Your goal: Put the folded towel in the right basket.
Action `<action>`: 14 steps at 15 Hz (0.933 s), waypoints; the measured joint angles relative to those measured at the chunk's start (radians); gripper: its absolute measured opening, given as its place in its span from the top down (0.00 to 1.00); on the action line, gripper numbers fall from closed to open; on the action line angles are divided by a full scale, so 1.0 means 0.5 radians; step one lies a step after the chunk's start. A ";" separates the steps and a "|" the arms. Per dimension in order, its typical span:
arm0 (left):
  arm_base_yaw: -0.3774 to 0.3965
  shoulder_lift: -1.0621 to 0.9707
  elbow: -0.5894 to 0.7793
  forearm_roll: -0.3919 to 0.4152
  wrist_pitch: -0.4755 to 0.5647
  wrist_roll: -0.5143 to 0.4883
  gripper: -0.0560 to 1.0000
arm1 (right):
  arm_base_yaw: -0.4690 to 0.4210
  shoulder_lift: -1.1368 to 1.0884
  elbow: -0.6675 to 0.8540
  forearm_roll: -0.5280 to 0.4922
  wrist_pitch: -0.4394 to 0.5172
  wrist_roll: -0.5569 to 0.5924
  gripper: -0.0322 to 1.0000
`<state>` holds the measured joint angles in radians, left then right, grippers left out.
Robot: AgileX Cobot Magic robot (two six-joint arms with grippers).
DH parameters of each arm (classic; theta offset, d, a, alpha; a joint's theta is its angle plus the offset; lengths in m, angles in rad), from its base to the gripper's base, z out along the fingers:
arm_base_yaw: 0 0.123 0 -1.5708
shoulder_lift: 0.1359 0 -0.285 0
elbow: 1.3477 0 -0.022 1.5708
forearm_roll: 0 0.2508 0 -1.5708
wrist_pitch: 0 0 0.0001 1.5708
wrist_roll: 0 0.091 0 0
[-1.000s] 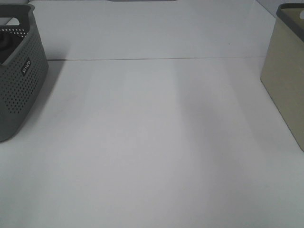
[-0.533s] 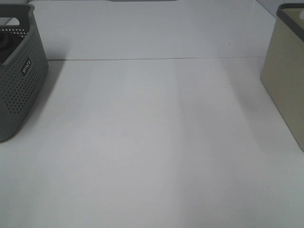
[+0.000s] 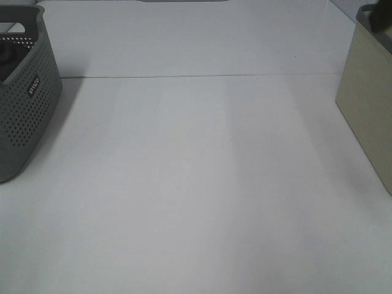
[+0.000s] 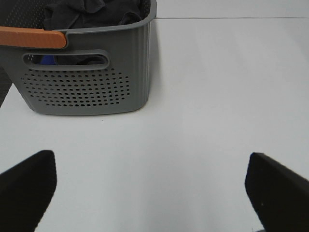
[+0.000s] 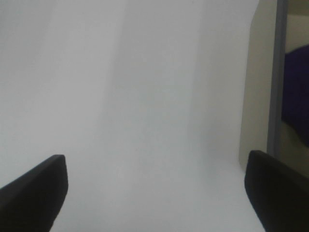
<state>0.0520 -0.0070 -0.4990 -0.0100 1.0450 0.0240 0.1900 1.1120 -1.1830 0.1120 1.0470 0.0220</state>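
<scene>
The right basket point(image 3: 367, 104) is beige with a dark rim and stands at the table's right edge. In the right wrist view point(image 5: 258, 82) a dark blue cloth point(image 5: 295, 92) lies inside it; I cannot tell whether it is folded. My right gripper point(image 5: 154, 193) is open and empty above the white table, beside that basket. My left gripper point(image 4: 153, 193) is open and empty, facing the grey perforated basket point(image 4: 87, 82). Only the tip of my right gripper shows in the exterior high view.
The grey basket point(image 3: 24, 92) stands at the table's left edge, with an orange handle point(image 4: 31, 37) and dark clothes point(image 4: 91, 12) in it. The white table point(image 3: 196, 171) spans the space between the two baskets.
A dark shape now covers the light spot at the right basket's top rim in the exterior high view. Nothing else has moved.
</scene>
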 joint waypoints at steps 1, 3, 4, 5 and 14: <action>0.000 0.000 0.000 0.000 0.000 0.000 0.01 | 0.000 -0.104 0.118 0.006 0.000 0.000 0.04; 0.000 0.000 0.000 0.000 0.000 0.000 0.01 | 0.000 -0.808 0.678 0.020 0.038 -0.002 0.04; 0.000 0.000 0.000 0.000 0.000 0.000 0.01 | 0.000 -0.900 0.742 0.006 0.038 -0.004 0.04; 0.000 0.000 0.000 0.000 0.000 0.000 0.01 | 0.000 -1.118 0.894 -0.034 0.030 -0.004 0.04; 0.000 0.000 0.000 0.000 0.000 0.000 0.01 | 0.000 -2.228 1.448 -0.124 0.106 -0.114 0.05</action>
<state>0.0520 -0.0070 -0.4990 -0.0100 1.0450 0.0240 0.1900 -0.0020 -0.4590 0.0500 1.1000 -0.0350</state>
